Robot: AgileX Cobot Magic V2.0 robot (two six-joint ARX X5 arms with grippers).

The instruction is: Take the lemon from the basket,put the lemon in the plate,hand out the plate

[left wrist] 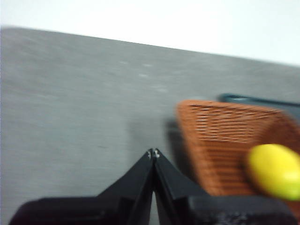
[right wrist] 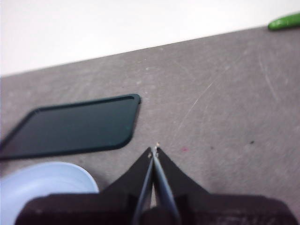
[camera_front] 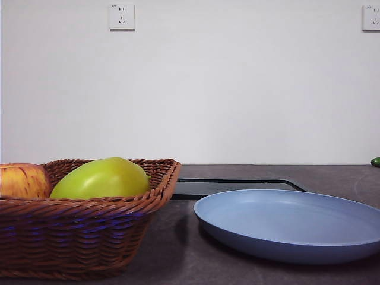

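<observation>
Lemon (left wrist: 275, 171) shows in the basket (left wrist: 225, 140) only at the left wrist view's lower right; both grippers (left wrist: 153, 153) (right wrist: 154, 150) are closed, empty.

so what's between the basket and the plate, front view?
Only bare dark tabletop separates the wicker basket from the light blue plate in the front view; the black tray lies behind that gap.

The basket (camera_front: 89, 219) is reddish-brown wicker, woven in fine ribs with a braided rim. In it sit a smooth yellow-green fruit (camera_front: 102, 178) and an apple (camera_front: 22, 181) streaked red and yellow. The lemon (left wrist: 275, 171) shows bright yellow. The plate (camera_front: 291, 228) is plain matte light blue, the tray (right wrist: 75, 125) flat black. The table (right wrist: 225, 103) is mottled grey-brown, the wall (camera_front: 237, 89) white.
</observation>
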